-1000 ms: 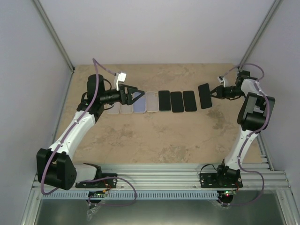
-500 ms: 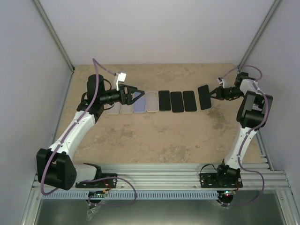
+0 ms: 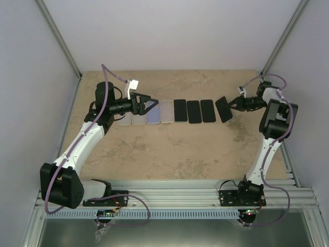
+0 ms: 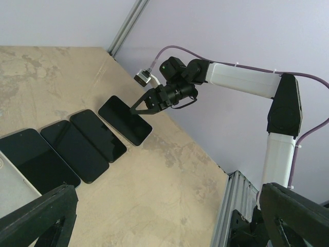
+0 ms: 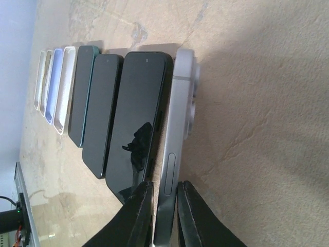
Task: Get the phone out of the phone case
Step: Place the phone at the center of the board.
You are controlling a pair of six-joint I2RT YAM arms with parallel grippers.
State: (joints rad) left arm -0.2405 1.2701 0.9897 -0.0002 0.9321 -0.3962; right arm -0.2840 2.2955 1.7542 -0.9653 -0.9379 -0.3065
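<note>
The phone (image 5: 177,118) is at the right end of the row, in the upper right part of the top view. There its long axis runs roughly from the back of the table (image 3: 169,149) toward the front, skewed so that the far end leans left toward the row. In the right wrist view it is turned up on one long side. Its silver edge faces the camera and runs from the bottom centre of the frame up to the upper middle. The dark screen faces left toward the row, and the camera bump sticks out to the right at the far end. I cannot tell whether its lower edge touches the table. Any marking on it is too small to read.

The right gripper (image 5: 165,185) has the phone by the middle of its right long side, its jaws pinching the thin body from screen side and back side.

Just left of the phone lie three dark phones (image 3: 194,111), flat, screens up, side by side and parallel. Further left are the pale cases (image 3: 167,112), in the same row.

The left gripper (image 3: 153,104) hovers over the cases in the upper left of the top view, jaws spread wide and holding nothing.
</note>
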